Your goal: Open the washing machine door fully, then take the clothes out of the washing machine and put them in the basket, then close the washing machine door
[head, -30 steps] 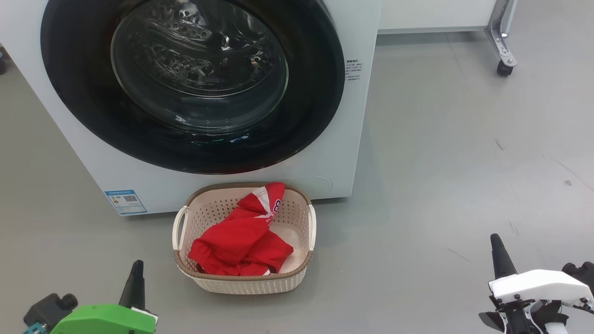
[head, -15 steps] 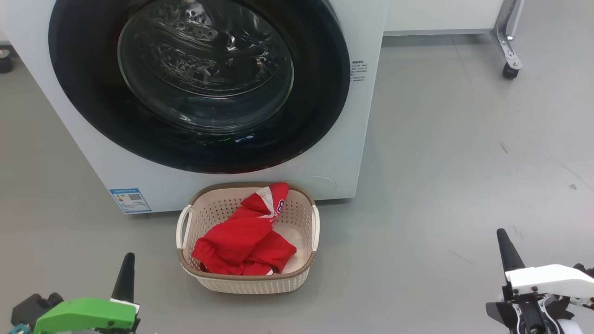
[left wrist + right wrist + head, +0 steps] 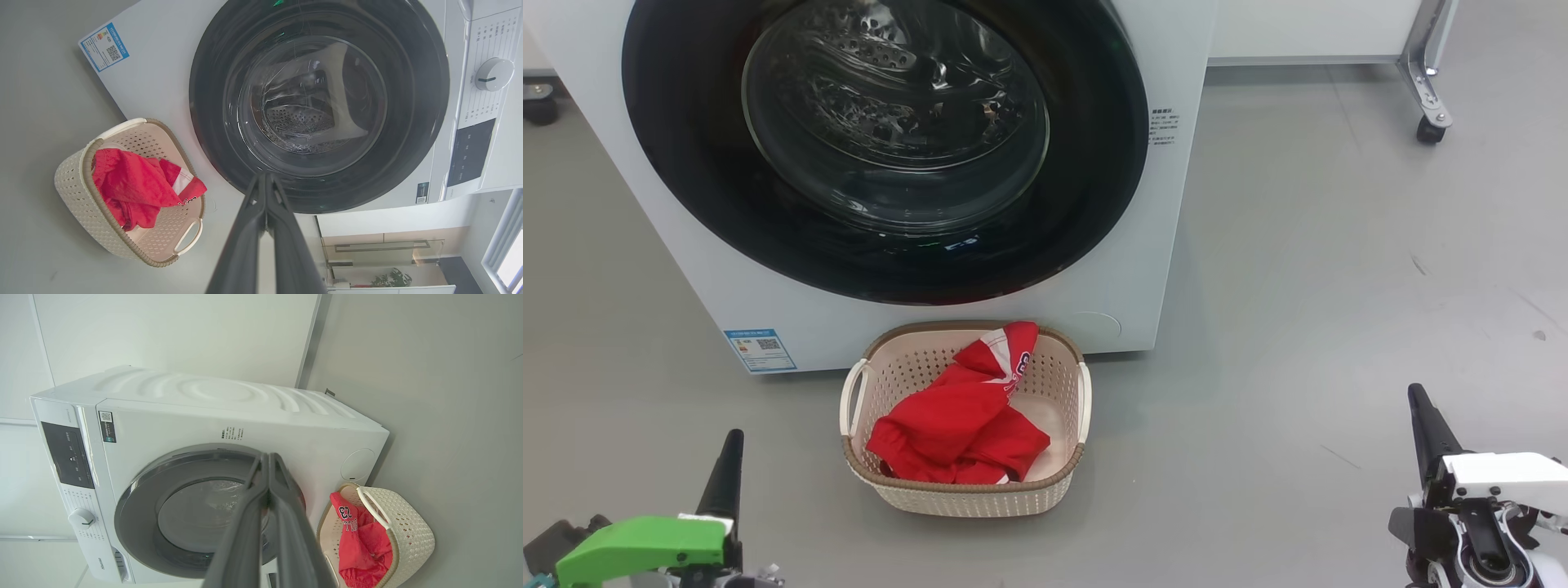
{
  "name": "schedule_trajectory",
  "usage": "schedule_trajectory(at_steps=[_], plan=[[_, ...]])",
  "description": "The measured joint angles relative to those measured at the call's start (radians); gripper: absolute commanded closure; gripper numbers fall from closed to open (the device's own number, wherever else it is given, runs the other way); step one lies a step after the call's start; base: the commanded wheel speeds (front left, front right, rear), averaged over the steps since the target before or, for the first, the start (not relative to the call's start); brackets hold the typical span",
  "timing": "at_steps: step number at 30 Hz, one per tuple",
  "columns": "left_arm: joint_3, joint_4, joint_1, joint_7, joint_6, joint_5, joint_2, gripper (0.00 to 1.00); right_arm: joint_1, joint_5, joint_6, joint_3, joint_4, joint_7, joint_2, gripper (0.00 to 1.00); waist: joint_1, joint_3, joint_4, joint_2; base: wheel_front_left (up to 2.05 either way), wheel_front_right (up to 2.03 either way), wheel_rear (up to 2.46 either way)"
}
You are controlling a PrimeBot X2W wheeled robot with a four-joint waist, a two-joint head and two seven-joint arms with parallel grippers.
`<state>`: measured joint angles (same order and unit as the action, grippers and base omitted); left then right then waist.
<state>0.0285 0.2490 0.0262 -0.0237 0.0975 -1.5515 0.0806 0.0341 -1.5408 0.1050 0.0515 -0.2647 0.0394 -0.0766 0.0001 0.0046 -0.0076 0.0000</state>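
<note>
Door (image 3: 1094, 204) sits flush on the washing machine (image 3: 711, 302). We note clothes (image 3: 956, 425) in the basket (image 3: 968, 488) ahead, between left gripper (image 3: 731, 445) and right gripper (image 3: 1418, 398), both pressed together, empty.

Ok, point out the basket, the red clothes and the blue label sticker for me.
basket (image 3: 968, 500): head view, on its perforated front wall.
red clothes (image 3: 947, 429): head view, on the middle of the red fabric.
blue label sticker (image 3: 760, 350): head view, on the sticker's centre.

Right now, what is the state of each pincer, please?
Left pincer: closed, holding nothing.
Right pincer: closed, holding nothing.
</note>
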Motion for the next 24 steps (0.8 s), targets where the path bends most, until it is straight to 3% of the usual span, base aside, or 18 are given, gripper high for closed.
schedule_trajectory(at_steps=[7,24], plan=[[-0.026,0.007,0.012,-0.021,0.015,-0.109,0.001,1.00,0.015,-0.096,0.008,0.026,-0.005,0.024,0.002,1.00,0.0000,-0.001,0.007,0.0000,0.00,0.00,0.00],[-0.028,0.015,0.020,-0.025,0.022,-0.112,0.001,1.00,0.021,-0.104,0.011,0.029,-0.010,0.026,0.003,1.00,0.0000,-0.002,0.008,0.0000,0.00,0.00,0.00]])
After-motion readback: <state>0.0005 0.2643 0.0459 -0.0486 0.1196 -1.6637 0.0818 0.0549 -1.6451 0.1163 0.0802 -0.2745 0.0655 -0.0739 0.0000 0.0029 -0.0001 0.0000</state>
